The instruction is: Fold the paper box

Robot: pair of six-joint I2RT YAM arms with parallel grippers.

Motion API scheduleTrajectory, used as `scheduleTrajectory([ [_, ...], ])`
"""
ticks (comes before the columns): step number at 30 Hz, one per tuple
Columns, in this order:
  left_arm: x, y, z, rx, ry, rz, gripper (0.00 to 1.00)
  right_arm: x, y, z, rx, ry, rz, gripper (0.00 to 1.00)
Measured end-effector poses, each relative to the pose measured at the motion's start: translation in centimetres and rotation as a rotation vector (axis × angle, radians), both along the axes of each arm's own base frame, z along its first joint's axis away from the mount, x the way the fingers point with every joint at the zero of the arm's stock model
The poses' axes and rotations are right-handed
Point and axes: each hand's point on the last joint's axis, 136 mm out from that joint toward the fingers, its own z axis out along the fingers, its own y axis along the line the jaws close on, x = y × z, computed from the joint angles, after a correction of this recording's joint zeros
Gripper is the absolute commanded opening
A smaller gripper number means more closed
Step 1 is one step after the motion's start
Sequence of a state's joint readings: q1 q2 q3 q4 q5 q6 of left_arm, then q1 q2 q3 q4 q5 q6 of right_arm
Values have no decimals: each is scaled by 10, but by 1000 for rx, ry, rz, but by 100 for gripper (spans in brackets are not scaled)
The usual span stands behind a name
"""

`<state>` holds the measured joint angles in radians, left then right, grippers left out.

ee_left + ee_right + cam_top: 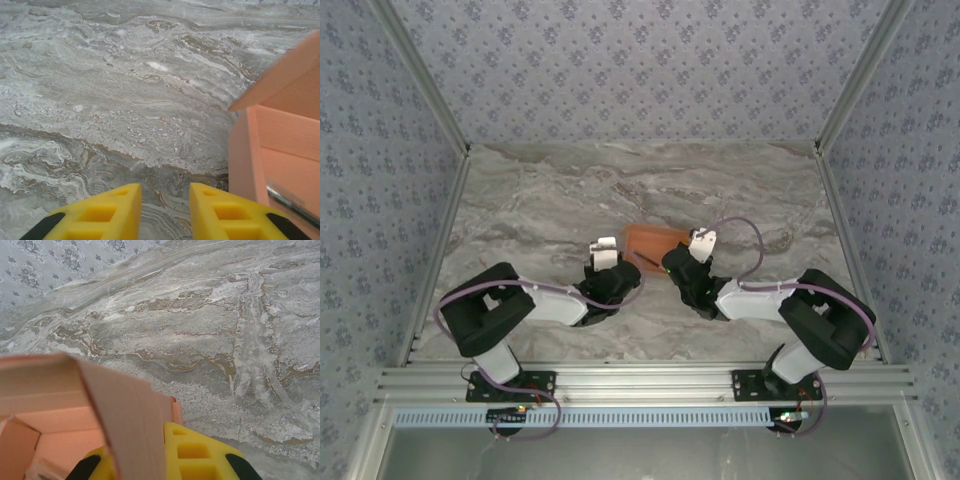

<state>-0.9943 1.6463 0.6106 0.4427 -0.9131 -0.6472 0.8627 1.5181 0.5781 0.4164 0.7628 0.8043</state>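
Table [520, 210]: a marble-patterned top in grey and brown, closed in by patterned wall panels [640, 60] at the far edge and along both side edges. A metal rail [640, 380] runs along the near edge, where both arm bases are bolted.

Paper box [653, 242]: salmon-orange card, roughly midway between the table's left and right edges and about halfway from the near edge to the far edge. It is partly formed. The left wrist view shows upright walls [280, 145] with a flap slanting over them. The right wrist view shows an open inside with a card strip [55, 385] bent up and over it.

Left gripper [605, 255]: just beside the box's left side, apart from the card. Its yellow fingers [107, 215] are spread, with bare marble in the gap and nothing between them. The box wall stands to the right of the right-hand finger.

Right gripper [692, 250]: at the box's right side, pressed together on a wall of the paper box. In the right wrist view the card strip runs down between the two yellow fingers [200, 455], pinched there.

Arms: both reach in from the near edge toward the middle of the table, one on each side of the box.
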Motion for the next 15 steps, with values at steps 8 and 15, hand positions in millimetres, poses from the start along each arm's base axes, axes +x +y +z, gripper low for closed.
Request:
scheduleTrajectory([
  [8, -4, 3, 31, -58, -24, -23, 50, 1, -1, 1, -29, 9, -5, 7],
  [15, 2, 6, 39, -114, 16, -75, 57, 2, 0, 3, -72, 22, 11, 7],
])
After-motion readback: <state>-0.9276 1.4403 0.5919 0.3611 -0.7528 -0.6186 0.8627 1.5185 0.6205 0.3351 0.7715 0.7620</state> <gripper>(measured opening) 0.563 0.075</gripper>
